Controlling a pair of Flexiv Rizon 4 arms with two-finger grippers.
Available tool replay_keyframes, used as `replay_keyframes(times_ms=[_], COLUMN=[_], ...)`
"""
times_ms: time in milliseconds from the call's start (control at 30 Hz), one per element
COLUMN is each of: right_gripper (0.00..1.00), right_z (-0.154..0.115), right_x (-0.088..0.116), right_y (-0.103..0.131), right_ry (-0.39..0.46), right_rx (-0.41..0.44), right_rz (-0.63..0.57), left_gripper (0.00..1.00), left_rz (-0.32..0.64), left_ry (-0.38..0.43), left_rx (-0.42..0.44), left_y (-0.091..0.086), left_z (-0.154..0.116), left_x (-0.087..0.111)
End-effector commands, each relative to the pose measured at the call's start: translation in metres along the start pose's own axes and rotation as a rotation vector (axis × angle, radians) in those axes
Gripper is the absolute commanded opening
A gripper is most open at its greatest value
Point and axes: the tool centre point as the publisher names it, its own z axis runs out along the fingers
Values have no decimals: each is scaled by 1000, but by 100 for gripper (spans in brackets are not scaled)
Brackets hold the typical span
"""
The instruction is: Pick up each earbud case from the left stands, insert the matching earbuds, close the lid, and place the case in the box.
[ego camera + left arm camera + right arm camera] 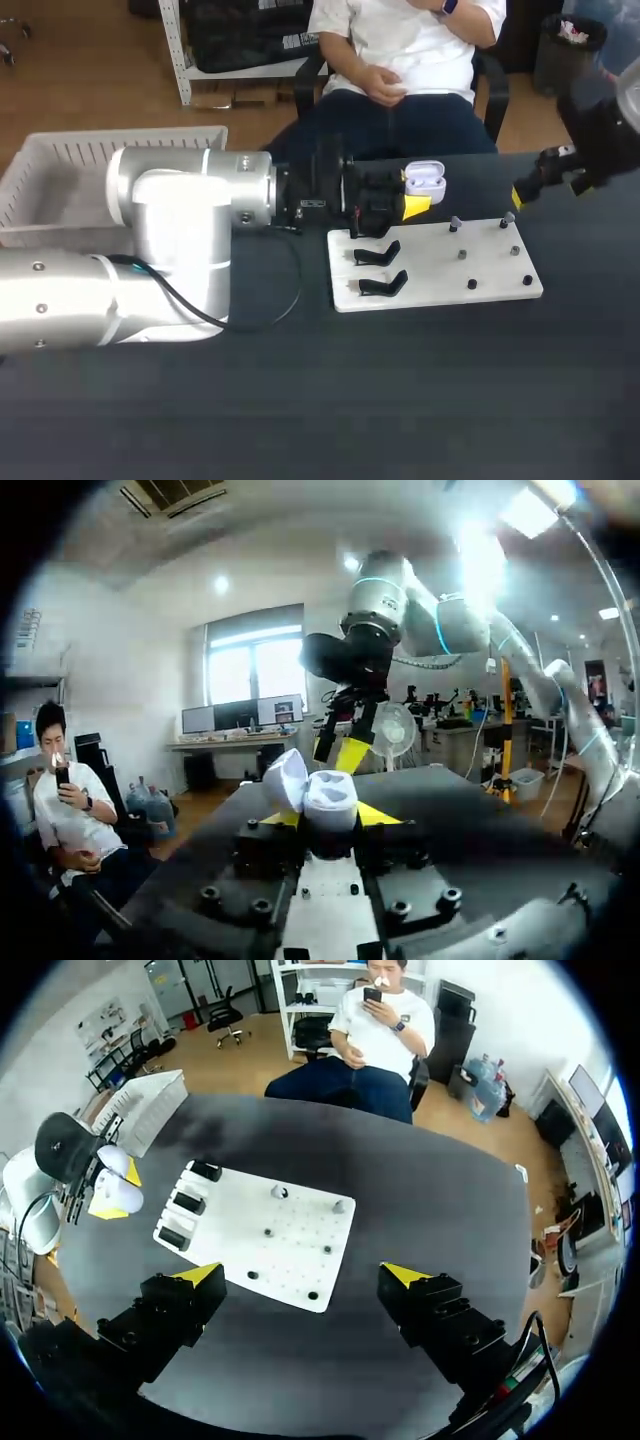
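1. Your left gripper (pixel 414 203) was clamped on the case (pixel 425 181), just above the middle of the head frame. It was held over the table (pixel 400 400), near the middle of the board's far edge.
2. The case sat open side up, with its lid (pixel 425 167) swung back along its far long edge. Its long axis ran left to right across the frame, roughly parallel to the board's long edge and in line with your left arm's reach.
3. In the left wrist view the two yellow tips pressed the case body from opposite sides, and the lid leaned off to one side. Two wells showed in the body, but you could not tell whether earbuds sat in them.
4. Your right gripper (pixel 300 1275) was in the upper right of the head frame, beyond the board's far right corner and well apart from the case. Its fingers stood wide apart with nothing between them.
5. The board lay right of centre, with black stands (pixel 378 254) along its left end and small pegs (pixel 455 225) across its right part.
6. The box (pixel 60 165) sat at the upper left of the head frame, partly behind your left arm.
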Motion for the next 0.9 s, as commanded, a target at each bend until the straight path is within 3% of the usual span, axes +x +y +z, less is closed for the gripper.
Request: replay_keyframes(times_ms=[33, 667, 900], right_gripper=[100, 100, 100], right_z=[7, 30, 50], right_x=[-4, -8, -17], right_y=[1, -14, -24], right_ry=[24, 122, 174], right_rx=[68, 95, 122], right_rz=[4, 10, -84], left_gripper=[0, 0, 0], left_rz=[1, -15, -15], left_ry=[2, 17, 17], left_rx=[-9, -34, -34], left_y=[-3, -1, -1], left_z=[-5, -22, -22], left_x=[0, 6, 6])
